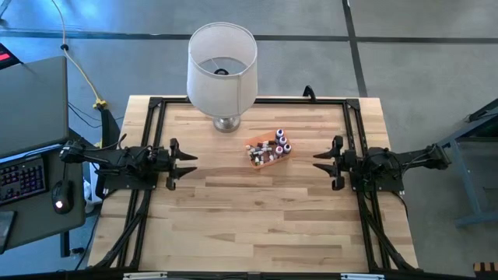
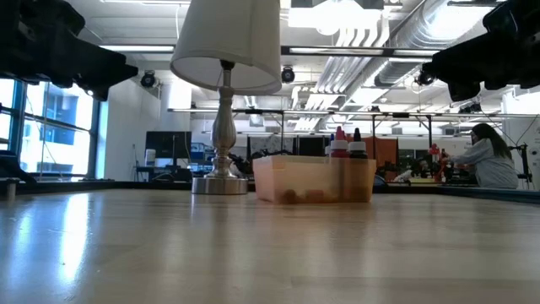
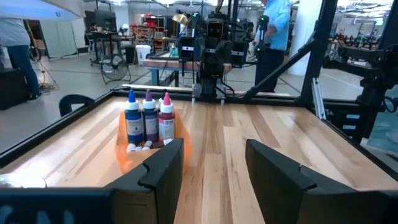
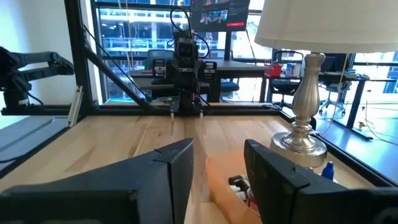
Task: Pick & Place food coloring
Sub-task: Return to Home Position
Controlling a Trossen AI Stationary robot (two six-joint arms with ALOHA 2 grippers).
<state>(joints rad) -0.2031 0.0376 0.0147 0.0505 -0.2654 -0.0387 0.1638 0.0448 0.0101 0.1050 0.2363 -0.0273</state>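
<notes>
Wooden table (image 1: 257, 218), lamp (image 1: 222, 58) behind: food coloring bottles (image 1: 278, 143) sit in the orange tray (image 2: 312, 181). Left gripper (image 1: 185, 159) and right gripper (image 1: 323, 161) flank it, fingers spread. The bottles seem light, stiff and slick; grip mid-body.

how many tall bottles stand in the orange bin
4, clustered inside the orange bin: blue bottle, purple bottle, red bottle; the fourth is partly hidden.

lamp (image 1: 222, 58): white shade, silver base, far edge of table (image 1: 257, 225) | keyboard (image 1: 22, 177), mouse (image 1: 59, 204): desk (image 1: 35, 224) left of table
</notes>
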